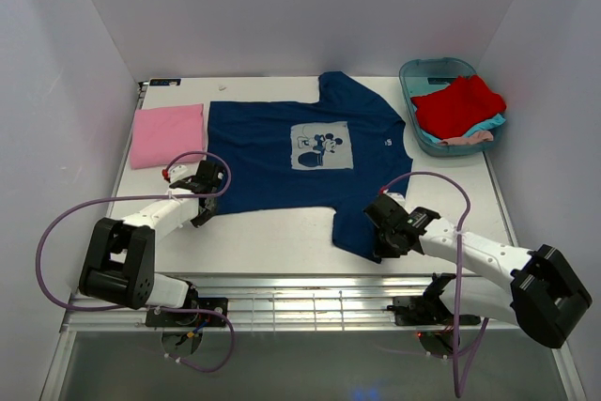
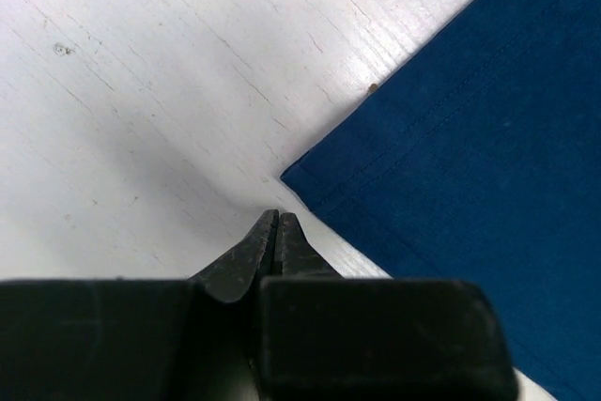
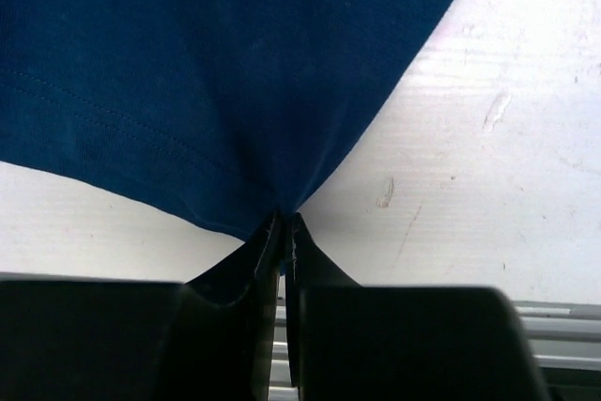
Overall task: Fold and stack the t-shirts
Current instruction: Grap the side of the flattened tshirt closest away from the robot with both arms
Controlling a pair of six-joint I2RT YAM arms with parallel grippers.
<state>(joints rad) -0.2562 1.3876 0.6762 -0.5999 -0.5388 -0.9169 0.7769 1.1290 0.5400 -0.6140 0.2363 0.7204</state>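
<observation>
Navy t-shirt [image 1: 263, 152], pale cartoon print [image 1: 322, 146], pink t-shirt [image 1: 166, 134]

Your navy t-shirt [image 1: 272, 171] lies spread flat, pale cartoon print up. The folded pink t-shirt [image 1: 167, 135] sits just beside its hem. A red t-shirt [image 1: 458, 105] and a teal t-shirt [image 1: 490, 124] lie crumpled beyond its collar.

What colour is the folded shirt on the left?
Pink. The folded pink cloth t-shirt shows best in the top view.

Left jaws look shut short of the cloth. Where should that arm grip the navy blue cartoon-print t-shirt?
Best bet: the near-left hem corner of the navy blue cartoon-print t-shirt, coming in from the near-left. It lies flat with two free edges meeting just past the left gripper, mirroring the right gripper's sleeve pinch.
</observation>
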